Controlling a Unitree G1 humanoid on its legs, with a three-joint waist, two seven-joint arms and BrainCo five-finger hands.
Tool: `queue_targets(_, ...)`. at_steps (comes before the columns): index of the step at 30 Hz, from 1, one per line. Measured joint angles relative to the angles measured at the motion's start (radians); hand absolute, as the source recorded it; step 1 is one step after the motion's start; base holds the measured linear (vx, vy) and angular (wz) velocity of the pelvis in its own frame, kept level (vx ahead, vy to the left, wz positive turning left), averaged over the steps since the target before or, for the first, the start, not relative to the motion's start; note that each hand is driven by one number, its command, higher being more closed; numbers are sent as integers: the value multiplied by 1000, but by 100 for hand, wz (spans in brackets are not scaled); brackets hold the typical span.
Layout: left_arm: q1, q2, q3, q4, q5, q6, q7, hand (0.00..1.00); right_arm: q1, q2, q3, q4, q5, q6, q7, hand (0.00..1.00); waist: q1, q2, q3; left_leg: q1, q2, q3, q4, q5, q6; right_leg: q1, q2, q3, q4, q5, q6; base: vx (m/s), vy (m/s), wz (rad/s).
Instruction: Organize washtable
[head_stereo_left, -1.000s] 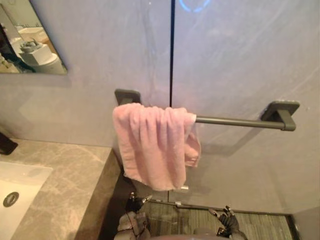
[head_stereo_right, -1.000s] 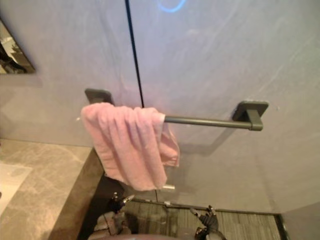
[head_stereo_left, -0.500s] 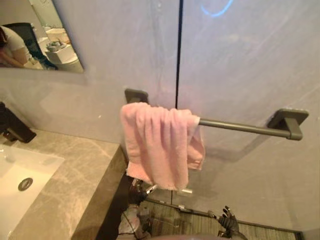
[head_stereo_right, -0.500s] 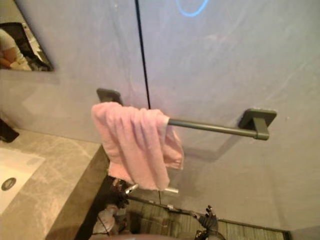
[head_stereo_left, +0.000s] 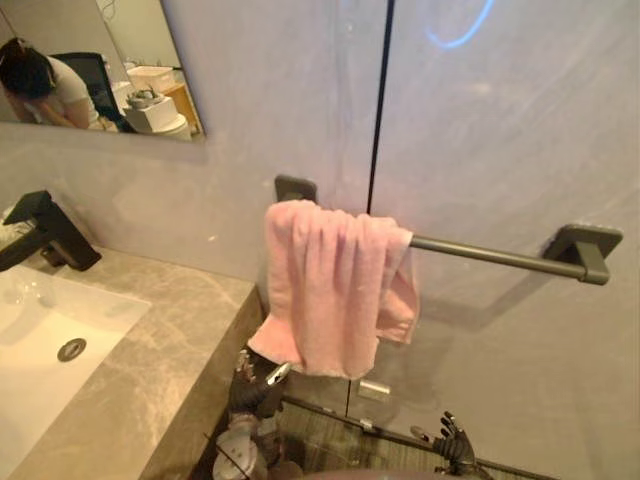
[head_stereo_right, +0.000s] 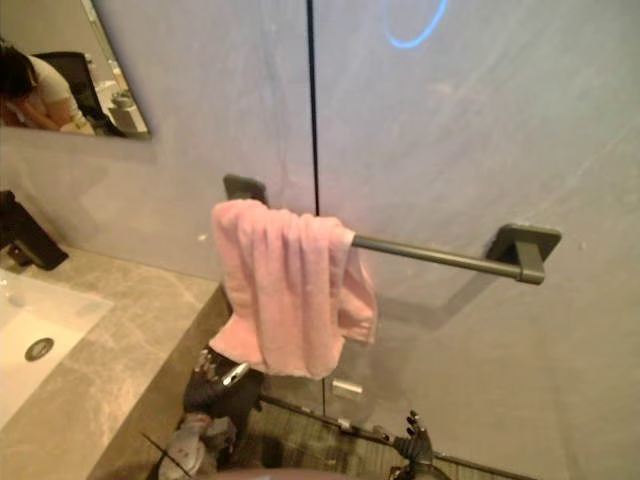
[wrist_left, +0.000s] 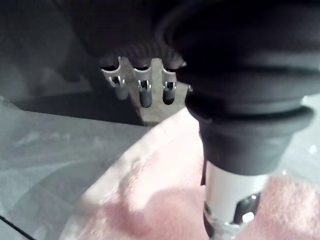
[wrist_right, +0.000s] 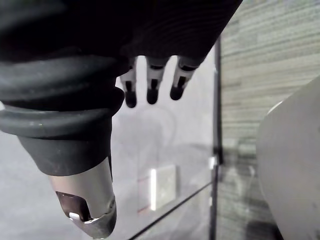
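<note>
The camera had swung left; the left hand (head_stereo_left: 252, 388), fingers straight and released, had risen just beneath the pink terry towel (head_stereo_left: 335, 285), which hung bunched over the dark metal wall bar (head_stereo_left: 490, 257) beside the grey marble tabletop (head_stereo_left: 150, 370). The right hand (head_stereo_left: 452, 448) hung low, relaxed, empty.

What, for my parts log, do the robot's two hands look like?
Both match: the left hand and the right hand each have a row of slim silver fingers with dark tips, a thicker silver thumb capped dark, and a black ribbed cover over the back and wrist. No markings are visible.
</note>
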Motion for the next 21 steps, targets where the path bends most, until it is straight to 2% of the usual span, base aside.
queue_targets(8, 3, -13, 57, -195, 2, 6, 2, 0, 17, -1, 9, -24, -2, 2, 9, 0, 2, -2, -11, -18, -8, -12, 13, -4, 5, -4, -5, -17, 17, -13, -2, -18, -2, 7)
queue_targets(10, -1, -11, 59, -237, 2, -11, 2, 0, 18, -1, 9, -25, -1, 1, 23, 0, 0, -2, -13, -26, -8, -12, 26, -9, 5, -5, -4, -17, 18, -12, -3, 0, 0, 0)
queue_targets(12, -9, -7, 55, -254, 1, -34, 2, 0, 21, -2, 9, -25, -1, 0, 28, 0, 0, -1, -18, -30, -8, -11, 34, -14, 4, -5, -5, -17, 19, -11, -5, 0, 0, 0)
queue_targets(21, -67, 15, 38, -258, -21, -60, 0, 0, 31, -3, 15, -22, -1, 0, 47, 0, -3, -6, -49, -33, -8, 10, 13, -14, 4, -22, -4, -2, 15, -7, -9, 0, 3, -5)
